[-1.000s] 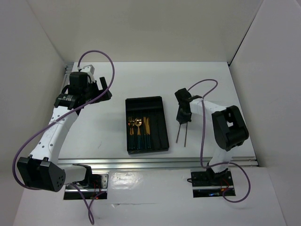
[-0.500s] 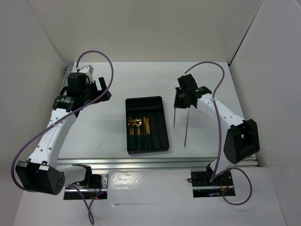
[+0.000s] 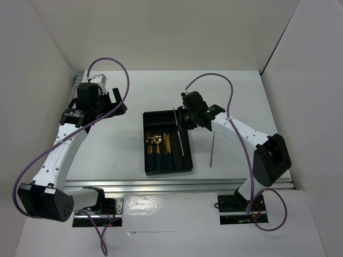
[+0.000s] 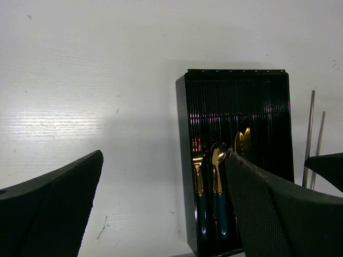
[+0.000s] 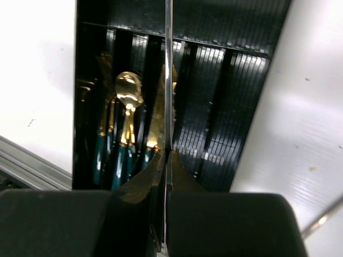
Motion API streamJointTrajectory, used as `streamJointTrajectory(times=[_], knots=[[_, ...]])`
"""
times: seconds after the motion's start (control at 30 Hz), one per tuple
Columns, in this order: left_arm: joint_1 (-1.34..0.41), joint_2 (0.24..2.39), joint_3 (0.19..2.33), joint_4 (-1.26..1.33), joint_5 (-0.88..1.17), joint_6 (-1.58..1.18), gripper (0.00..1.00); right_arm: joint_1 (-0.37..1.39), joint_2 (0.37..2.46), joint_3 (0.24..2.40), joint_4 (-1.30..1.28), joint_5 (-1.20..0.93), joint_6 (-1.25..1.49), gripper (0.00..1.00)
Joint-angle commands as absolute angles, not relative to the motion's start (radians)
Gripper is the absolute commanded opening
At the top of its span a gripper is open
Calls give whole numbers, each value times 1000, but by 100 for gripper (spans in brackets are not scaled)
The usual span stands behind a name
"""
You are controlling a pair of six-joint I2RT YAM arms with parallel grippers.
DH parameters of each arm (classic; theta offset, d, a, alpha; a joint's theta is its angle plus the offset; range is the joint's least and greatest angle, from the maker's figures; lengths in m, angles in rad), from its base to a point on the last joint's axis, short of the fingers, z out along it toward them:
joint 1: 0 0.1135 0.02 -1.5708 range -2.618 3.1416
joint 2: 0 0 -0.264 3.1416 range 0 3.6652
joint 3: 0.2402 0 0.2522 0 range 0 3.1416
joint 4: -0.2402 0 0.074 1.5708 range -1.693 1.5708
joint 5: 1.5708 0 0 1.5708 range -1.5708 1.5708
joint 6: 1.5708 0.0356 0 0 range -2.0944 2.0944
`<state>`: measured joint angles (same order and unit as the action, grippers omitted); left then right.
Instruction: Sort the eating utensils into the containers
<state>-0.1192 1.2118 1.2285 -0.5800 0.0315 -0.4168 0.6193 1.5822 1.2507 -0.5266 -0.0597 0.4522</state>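
Observation:
The black tray (image 3: 163, 119) lies lengthwise at the table's middle. Several gold-headed, teal-handled utensils (image 3: 158, 145) lie in its left compartments, near end; they also show in the left wrist view (image 4: 214, 171) and the right wrist view (image 5: 127, 107). My right gripper (image 3: 185, 119) is shut on a thin grey stick (image 3: 180, 136) and holds it lengthwise over the tray's right side. In the right wrist view the stick (image 5: 169, 75) runs out from between the closed fingers (image 5: 185, 176) above the tray (image 5: 225, 107). My left gripper (image 3: 119, 103) is open and empty, left of the tray.
A second grey stick (image 3: 212, 150) lies on the table right of the tray; its end shows in the right wrist view (image 5: 321, 222). White walls stand on three sides. A metal rail (image 3: 182, 184) runs along the near edge.
My right gripper has lifted one grey stick from the table right of the tray and carried it left over the tray. The other stick stayed. The left arm barely moved.

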Motion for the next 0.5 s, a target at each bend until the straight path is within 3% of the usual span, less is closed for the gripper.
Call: streamJointTrajectory(times=[0.0, 0.47], knots=[[-114, 1181, 1227, -569, 49, -390, 100, 644, 1608, 1247, -445, -41, 477, 0], [-114, 1190, 1227, -569, 49, -390, 100, 702, 1644, 1152, -379, 11, 604, 0]])
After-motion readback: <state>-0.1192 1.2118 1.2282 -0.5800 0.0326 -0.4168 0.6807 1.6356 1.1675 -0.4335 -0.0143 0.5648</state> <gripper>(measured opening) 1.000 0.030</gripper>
